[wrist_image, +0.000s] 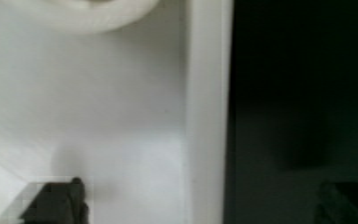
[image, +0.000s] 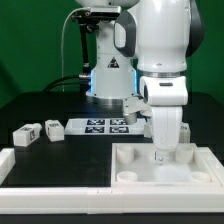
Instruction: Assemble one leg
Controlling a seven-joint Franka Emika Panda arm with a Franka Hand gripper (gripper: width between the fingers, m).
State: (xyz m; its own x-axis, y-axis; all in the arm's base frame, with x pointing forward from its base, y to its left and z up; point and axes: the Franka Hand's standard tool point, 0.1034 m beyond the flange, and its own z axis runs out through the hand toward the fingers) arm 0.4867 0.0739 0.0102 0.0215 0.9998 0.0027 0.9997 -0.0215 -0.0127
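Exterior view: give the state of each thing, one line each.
Gripper: down at the tabletop, fingers apart, open.
Tabletop: lying flat, no leg seen on it.
Outer leg: loose on the table, untouched.
Inner leg: loose beside it, apart.
Marker board: flat on the table.

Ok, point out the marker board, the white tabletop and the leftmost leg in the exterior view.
marker board (image: 105, 125): exterior view, tagged top face.
white tabletop (image: 205, 160): exterior view, raised rim.
leftmost leg (image: 25, 134): exterior view, its middle.
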